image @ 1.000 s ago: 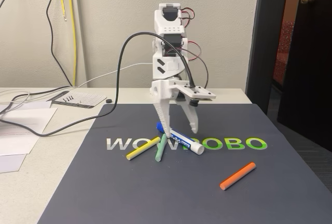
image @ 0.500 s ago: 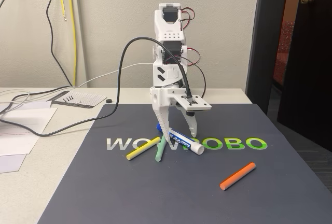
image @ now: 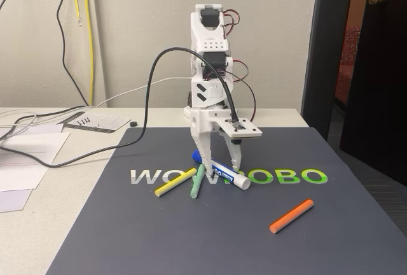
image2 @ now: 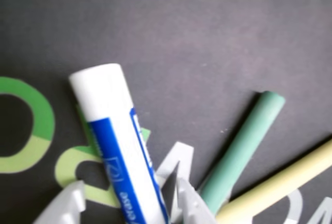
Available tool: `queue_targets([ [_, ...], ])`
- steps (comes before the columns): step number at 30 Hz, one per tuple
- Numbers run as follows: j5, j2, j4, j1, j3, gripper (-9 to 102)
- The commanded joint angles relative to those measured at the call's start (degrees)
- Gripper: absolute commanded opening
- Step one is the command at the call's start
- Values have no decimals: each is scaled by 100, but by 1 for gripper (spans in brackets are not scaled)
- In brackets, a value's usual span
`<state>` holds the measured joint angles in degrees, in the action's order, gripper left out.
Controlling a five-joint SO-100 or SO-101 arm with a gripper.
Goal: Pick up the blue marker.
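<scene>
Two white fingers of the gripper [image: 220,165] stand spread, straddling the blue marker [image: 222,172] – no squeeze yet – which lies on the dark mat [image: 318,237]. Left, a pale-green stick [image: 198,182] and yellow stick [image: 175,182]; nearer right – an orange stick [image: 292,216].

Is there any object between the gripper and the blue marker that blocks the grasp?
Nothing visible does. The gripper is open with the blue marker between its fingertips; the green stick lies just beside one finger.
</scene>
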<state>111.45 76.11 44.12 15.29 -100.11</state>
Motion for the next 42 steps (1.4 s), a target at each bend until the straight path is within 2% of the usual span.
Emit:
queue_targets([
  [1, -62, 9, 9, 70, 79, 20],
  [10, -79, -53, -79, 105, 79, 18],
  [15, -167, -53, -123, 132, 70, 12],
  [42, -431, -35, -316, 202, -35, 0],
])
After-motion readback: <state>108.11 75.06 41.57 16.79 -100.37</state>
